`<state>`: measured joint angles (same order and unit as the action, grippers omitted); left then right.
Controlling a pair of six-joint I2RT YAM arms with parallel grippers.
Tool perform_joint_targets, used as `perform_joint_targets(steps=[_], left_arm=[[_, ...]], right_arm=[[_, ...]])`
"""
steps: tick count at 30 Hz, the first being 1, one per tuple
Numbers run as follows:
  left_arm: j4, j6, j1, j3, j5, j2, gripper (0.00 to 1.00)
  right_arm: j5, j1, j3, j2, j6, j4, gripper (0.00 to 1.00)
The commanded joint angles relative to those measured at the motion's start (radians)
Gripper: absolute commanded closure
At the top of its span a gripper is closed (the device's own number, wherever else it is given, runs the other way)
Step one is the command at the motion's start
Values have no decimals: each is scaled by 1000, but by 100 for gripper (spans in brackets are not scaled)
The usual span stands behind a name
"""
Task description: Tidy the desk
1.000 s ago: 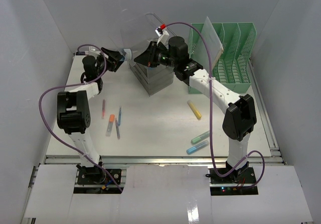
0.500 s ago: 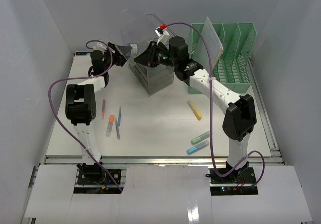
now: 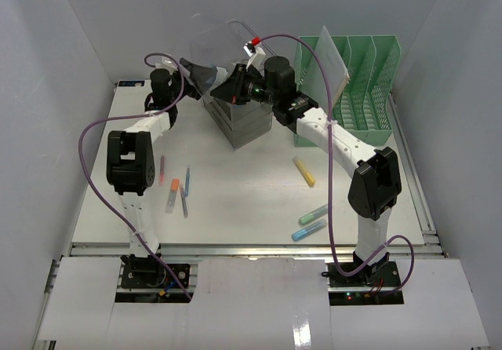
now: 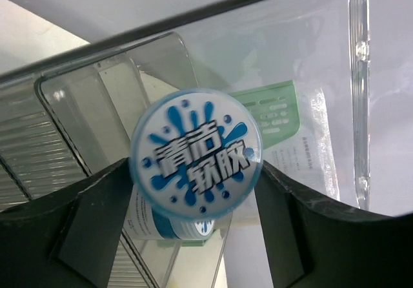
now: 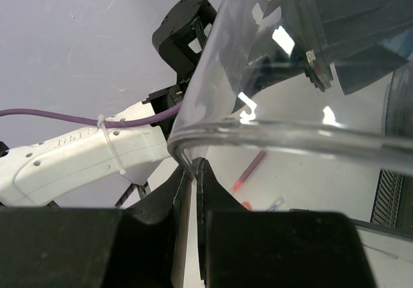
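The white desk (image 3: 235,201) holds a clear plastic storage box (image 3: 239,118) at the back middle. Its clear lid (image 3: 220,44) stands raised. My right gripper (image 3: 227,91) is shut on the lid's edge (image 5: 193,155). My left gripper (image 3: 202,75) is letting go of a round blue-and-white tub with Chinese lettering (image 4: 195,154), at the box's open top under the lid. Loose pens (image 3: 176,189) lie on the left of the desk. A yellow highlighter (image 3: 303,171), a green one (image 3: 313,213) and a blue one (image 3: 308,230) lie on the right.
A green file rack (image 3: 357,91) with a clear sleeve of paper stands at the back right. Pale walls close in on the left, back and right. An aluminium rail (image 3: 251,248) runs along the front edge.
My left arm has swung right, carrying the tub from the box's left side to its open top. The right gripper and the lid have stayed still.
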<state>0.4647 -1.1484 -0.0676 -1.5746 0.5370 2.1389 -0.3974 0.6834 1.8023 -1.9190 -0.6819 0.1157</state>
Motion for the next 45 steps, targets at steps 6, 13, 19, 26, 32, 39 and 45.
perform_joint_targets(steps=[6, 13, 19, 26, 32, 39, 45], left_arm=[[-57, 81, 5, -35, -15, -91, 10], [-68, 92, 5, 30, -27, -159, 9], [-135, 118, 14, 240, -138, -339, 9], [-131, 74, 63, 455, -158, -466, 12], [-63, 62, 101, 457, -91, -468, 15], [67, 16, 101, 409, 20, -432, 16], [117, -34, 101, 410, 86, -419, 16]], right_arm=[[-38, 4, 23, 47, -19, 66, 92], [-35, 4, 18, 57, -14, 66, 92], [-32, 4, 10, 58, -11, 67, 92], [-25, 4, 0, 66, -2, 68, 92], [-20, 3, -10, 71, 13, 68, 92], [-20, 4, -18, 69, 16, 70, 92], [-24, 4, -34, 69, 16, 79, 87]])
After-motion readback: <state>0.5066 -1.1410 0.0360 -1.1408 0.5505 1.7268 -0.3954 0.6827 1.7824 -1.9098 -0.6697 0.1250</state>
